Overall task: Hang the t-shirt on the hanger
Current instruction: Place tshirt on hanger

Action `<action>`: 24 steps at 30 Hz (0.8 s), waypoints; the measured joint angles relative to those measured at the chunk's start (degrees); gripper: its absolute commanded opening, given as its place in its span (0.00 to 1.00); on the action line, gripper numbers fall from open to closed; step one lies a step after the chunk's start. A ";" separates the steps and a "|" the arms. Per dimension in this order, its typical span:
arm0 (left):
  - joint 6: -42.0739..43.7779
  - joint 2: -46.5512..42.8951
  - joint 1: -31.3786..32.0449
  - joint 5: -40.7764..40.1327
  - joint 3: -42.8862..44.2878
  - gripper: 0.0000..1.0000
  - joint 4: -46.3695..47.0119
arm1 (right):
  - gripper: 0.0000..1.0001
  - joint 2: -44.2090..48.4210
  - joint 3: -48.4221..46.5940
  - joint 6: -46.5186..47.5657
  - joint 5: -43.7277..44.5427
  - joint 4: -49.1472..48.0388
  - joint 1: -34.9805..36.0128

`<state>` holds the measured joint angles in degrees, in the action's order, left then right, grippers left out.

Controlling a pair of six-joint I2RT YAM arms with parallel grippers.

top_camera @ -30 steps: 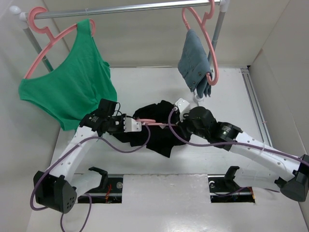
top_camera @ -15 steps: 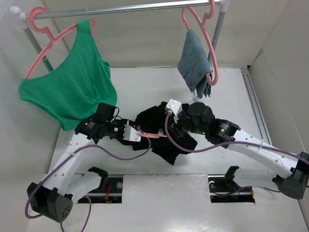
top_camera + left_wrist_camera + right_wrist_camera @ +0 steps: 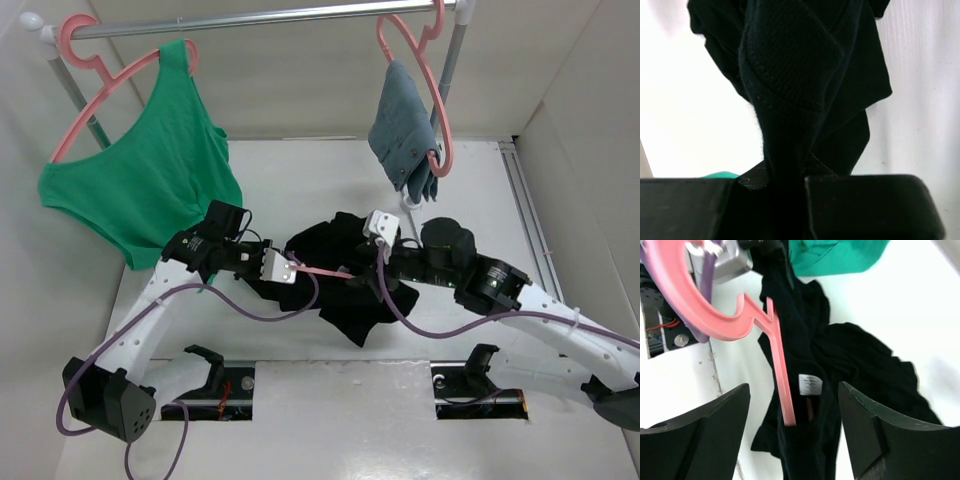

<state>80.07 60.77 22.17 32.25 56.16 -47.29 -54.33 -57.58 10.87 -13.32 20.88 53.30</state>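
Note:
The black t-shirt (image 3: 345, 300) lies bunched on the white table between both arms. One arm of the salmon-pink hanger (image 3: 320, 270) disappears into the shirt's neck opening beside the white label (image 3: 810, 385). My left gripper (image 3: 280, 268) is shut on a fold of the ribbed collar (image 3: 790, 100). The hanger's hook (image 3: 690, 295) sits right by it, but I cannot tell whether it is pinched too. My right gripper (image 3: 790, 440) stands open above the shirt (image 3: 855, 365), its fingers straddling the hanger arm (image 3: 777, 365) without touching it.
A clothes rail (image 3: 270, 15) crosses the back. A green top (image 3: 150, 190) hangs from it on a pink hanger at the left, and a grey-blue garment (image 3: 400, 130) on another at the right. White walls enclose the table on both sides.
My right gripper has opened and risen higher over the shirt. The left gripper still holds the collar and has shifted slightly; the shirt hangs lower on the hanger.

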 measured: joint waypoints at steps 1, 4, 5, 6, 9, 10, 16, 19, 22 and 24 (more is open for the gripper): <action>0.00 0.13 0.00 0.42 0.24 0.00 0.00 | 0.75 -0.63 0.00 -0.02 -0.28 -0.17 0.11; 0.00 0.17 0.00 1.11 0.79 0.00 -0.17 | 0.74 -4.02 0.02 -0.15 -0.63 -0.81 0.74; 0.00 0.17 0.00 1.33 0.96 0.00 -0.22 | 0.70 -5.49 0.04 -0.15 -0.61 -1.03 0.92; 0.00 0.17 0.00 1.55 1.07 0.00 -0.20 | 0.68 -7.08 0.07 -0.15 -0.37 -1.22 1.16; -0.24 0.17 0.00 2.16 1.11 0.00 -0.33 | 0.34 -11.58 -0.02 -0.11 1.07 -2.10 1.22; -0.74 0.20 -0.04 1.81 1.11 0.00 -0.44 | 0.25 -12.96 -0.24 -0.28 1.18 -2.19 1.22; -8.20 0.24 -0.92 0.92 1.11 0.00 2.19 | 0.00 -14.29 -0.74 -0.33 1.84 -2.51 2.60; -12.94 0.02 -2.56 3.43 1.11 0.00 6.16 | 0.00 -12.37 -0.42 -0.59 5.03 -3.63 2.54; -15.85 -0.55 -4.15 5.09 1.11 0.00 9.38 | 0.00 -10.10 0.90 -1.42 7.80 -4.57 2.60; -18.29 -0.70 -4.94 5.95 1.09 0.02 10.91 | 0.00 -7.69 2.10 -2.27 9.38 -3.74 2.54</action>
<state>61.78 60.07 17.23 38.20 57.25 -36.38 -62.02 -55.48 8.60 -3.95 17.15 55.83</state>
